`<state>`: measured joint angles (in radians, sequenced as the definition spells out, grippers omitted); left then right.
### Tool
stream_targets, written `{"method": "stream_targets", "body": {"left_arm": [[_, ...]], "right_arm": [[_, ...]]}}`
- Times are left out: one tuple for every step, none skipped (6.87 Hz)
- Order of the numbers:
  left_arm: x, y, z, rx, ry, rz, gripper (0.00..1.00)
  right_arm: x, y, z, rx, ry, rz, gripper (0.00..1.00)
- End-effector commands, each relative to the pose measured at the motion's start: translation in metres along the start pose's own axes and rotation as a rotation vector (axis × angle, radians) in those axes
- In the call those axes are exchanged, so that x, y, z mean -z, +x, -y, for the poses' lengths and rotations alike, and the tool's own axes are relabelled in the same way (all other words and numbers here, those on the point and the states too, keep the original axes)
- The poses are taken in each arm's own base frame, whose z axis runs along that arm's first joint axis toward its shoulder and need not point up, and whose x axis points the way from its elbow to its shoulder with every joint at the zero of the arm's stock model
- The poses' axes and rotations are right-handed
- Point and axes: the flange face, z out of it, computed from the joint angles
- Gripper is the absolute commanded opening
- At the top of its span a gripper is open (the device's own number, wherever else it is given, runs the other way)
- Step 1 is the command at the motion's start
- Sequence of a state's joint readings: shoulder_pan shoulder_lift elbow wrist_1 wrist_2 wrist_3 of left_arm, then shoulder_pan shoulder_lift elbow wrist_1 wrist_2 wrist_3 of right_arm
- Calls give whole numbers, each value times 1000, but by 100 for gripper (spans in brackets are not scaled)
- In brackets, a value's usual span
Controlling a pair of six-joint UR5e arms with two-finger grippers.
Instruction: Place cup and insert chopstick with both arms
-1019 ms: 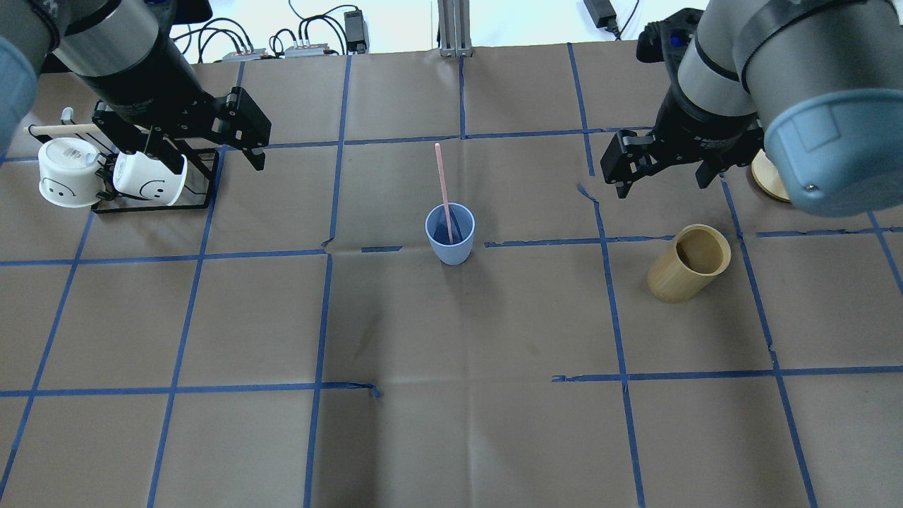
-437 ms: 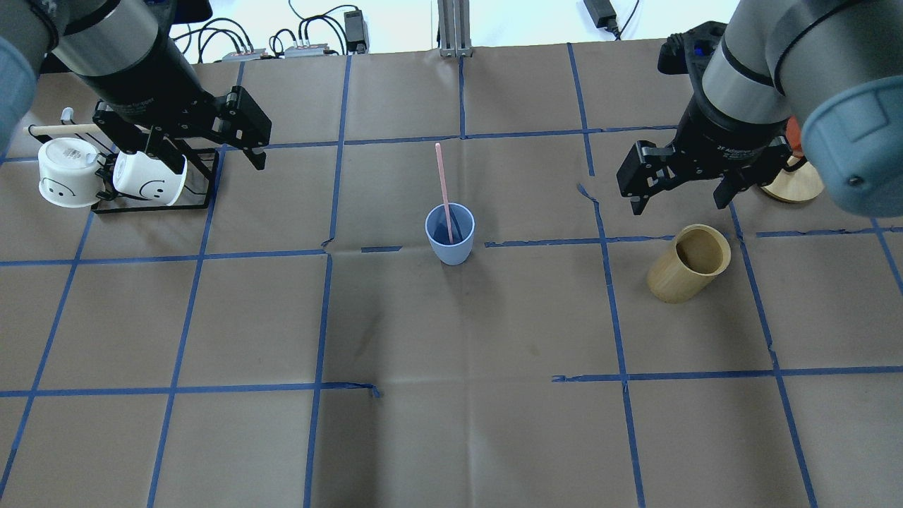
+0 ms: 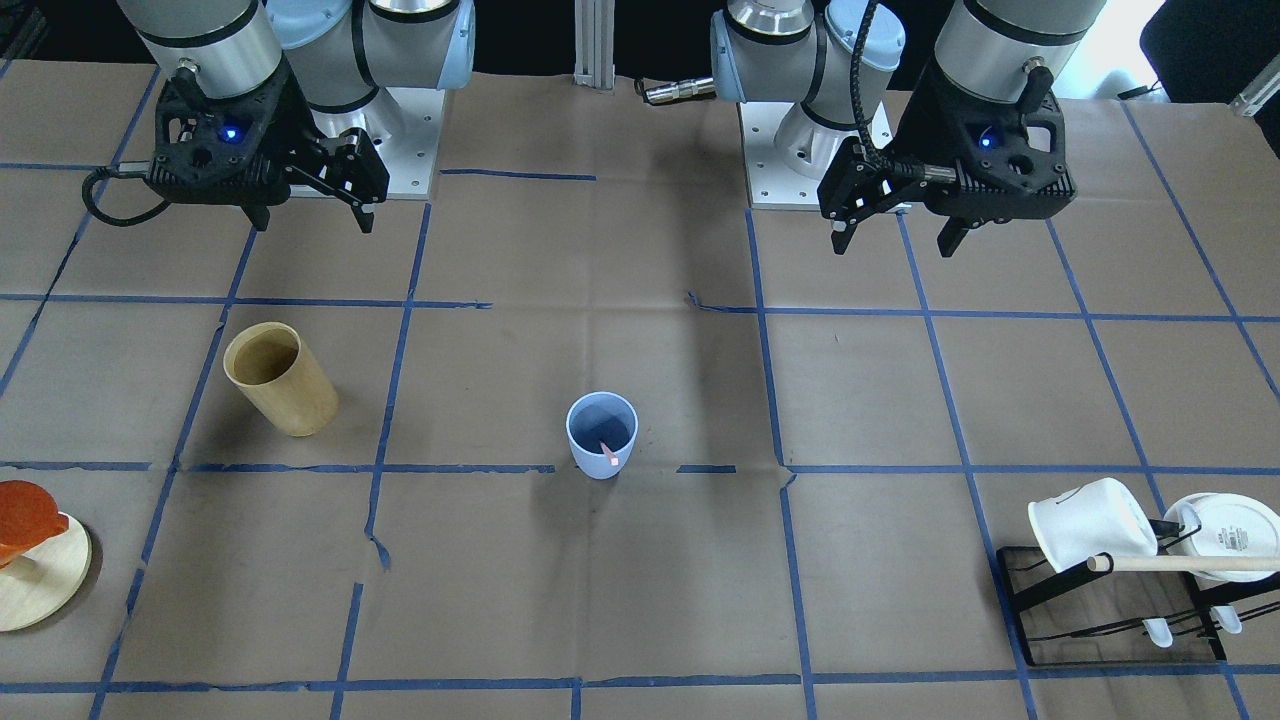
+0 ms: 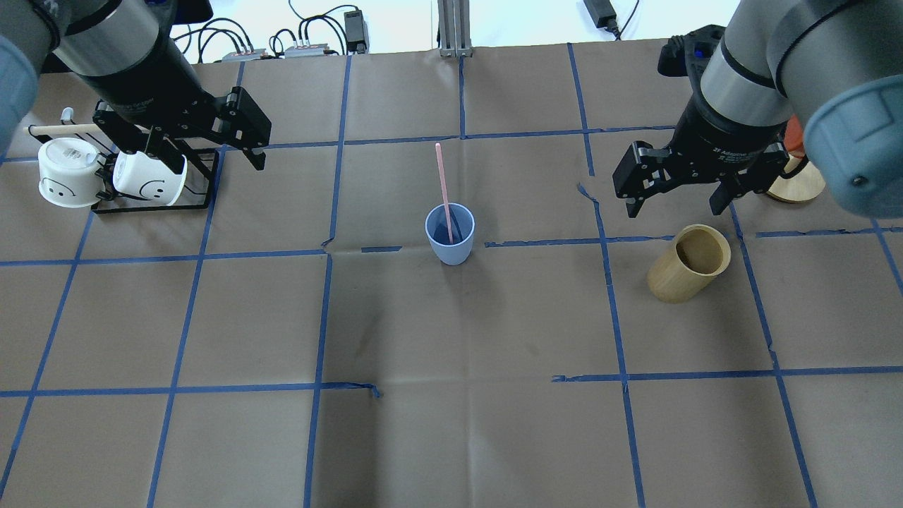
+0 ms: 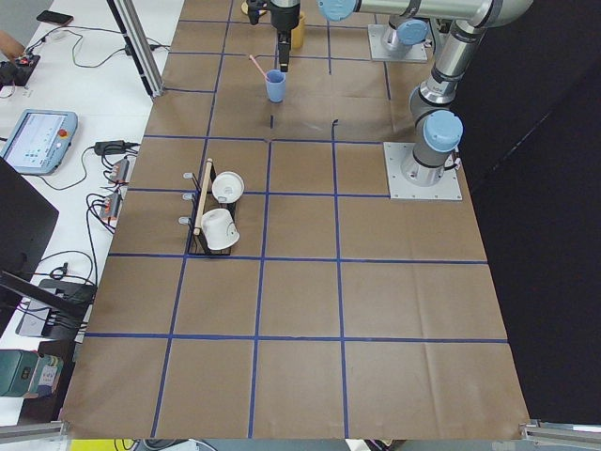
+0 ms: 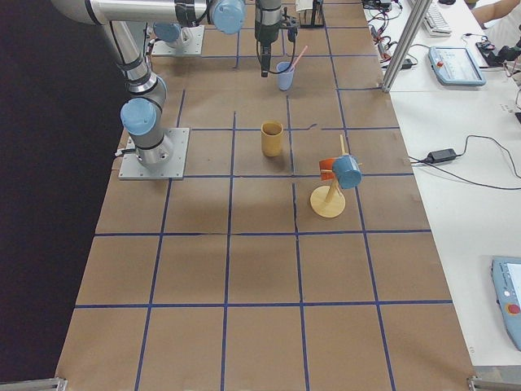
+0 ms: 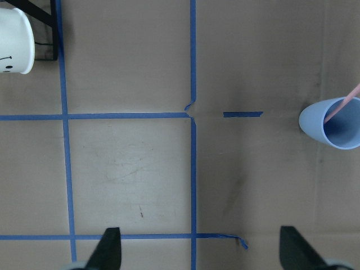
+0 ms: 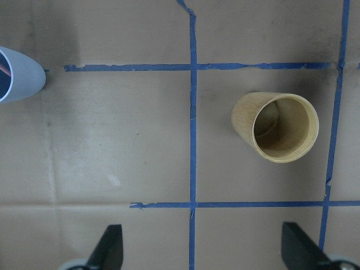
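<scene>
Now you see the blue cup (image 4: 450, 234) standing near the middle of the table (image 4: 451, 437), with the pink chopstick (image 4: 443, 176) inside it; from above the stick looks long and leans out over the rim; from the front you see only its little pink tip; the left gripper (image 4: 215, 162) hangs in the air, jaws spread wide, holding nothing; from above it seems to cover the rack (image 4: 152, 206) of white mugs (image 4: 67, 173), but the front view shows it well apart from them; the right gripper (image 4: 674, 208) hangs near the wooden cup (image 4: 688, 264), jaws spread wide and empty; its wrist camera looks straight down into that cup and catches just an edge of the blue one.
</scene>
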<state>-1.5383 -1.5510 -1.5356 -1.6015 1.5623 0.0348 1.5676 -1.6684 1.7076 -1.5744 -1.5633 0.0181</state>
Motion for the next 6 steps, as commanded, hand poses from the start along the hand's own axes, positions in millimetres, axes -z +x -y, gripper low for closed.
{"method": "stream_targets", "body": {"left_arm": [[0, -1, 6, 9, -7, -22, 100], [-7, 2, 8, 8, -23, -41, 100], [-9, 1, 8, 1, -25, -31, 100], [-7, 1, 5, 1, -22, -31, 100], [-7, 2, 4, 1, -22, -32, 100], [-7, 2, 4, 1, -20, -34, 100]], "right_arm": [[-1, 0, -1, -8, -1, -3, 99], [-2, -1, 0, -6, -3, 3, 99], [-3, 0, 0, -6, -4, -3, 99], [-4, -2, -1, -6, -7, 1, 99], [-4, -1, -3, -6, -9, 0, 99], [-5, -1, -4, -6, -10, -3, 99]]}}
